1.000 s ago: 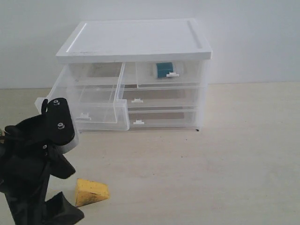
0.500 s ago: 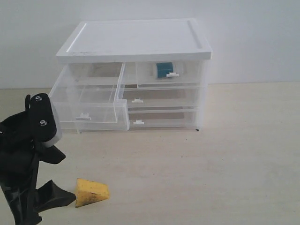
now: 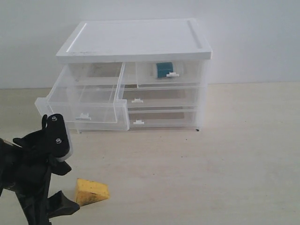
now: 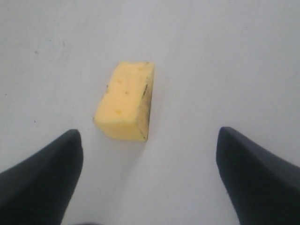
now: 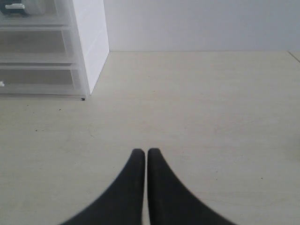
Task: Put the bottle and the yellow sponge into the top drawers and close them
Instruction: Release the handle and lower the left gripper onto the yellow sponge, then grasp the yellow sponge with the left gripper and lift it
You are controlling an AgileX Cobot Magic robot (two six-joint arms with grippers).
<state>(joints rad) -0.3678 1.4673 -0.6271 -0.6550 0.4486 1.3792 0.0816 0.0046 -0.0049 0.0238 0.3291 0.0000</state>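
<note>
The yellow sponge (image 3: pixel 92 191) lies on the tabletop in front of the drawer unit, and the left wrist view shows it too (image 4: pixel 124 102). My left gripper (image 3: pixel 65 188) hovers just left of it, open, its wide-apart fingers (image 4: pixel 47 173) short of the sponge and touching nothing. The bottle (image 3: pixel 164 70), teal-labelled, sits inside the closed top right drawer (image 3: pixel 187 75). The top left drawer (image 3: pixel 101 112) stands pulled out and holds nothing. My right gripper (image 5: pixel 143 151) is shut on nothing above bare table, out of the exterior view.
The white-topped drawer unit (image 3: pixel 136 40) stands at the back against the wall, with two full-width drawers (image 3: pixel 159 98) shut below the top pair. Its side (image 5: pixel 91 42) lies ahead and to one side of the right gripper.
The left arm swung left, then came back lower and closer to the sponge. The sponge, drawers and bottle have not moved.
</note>
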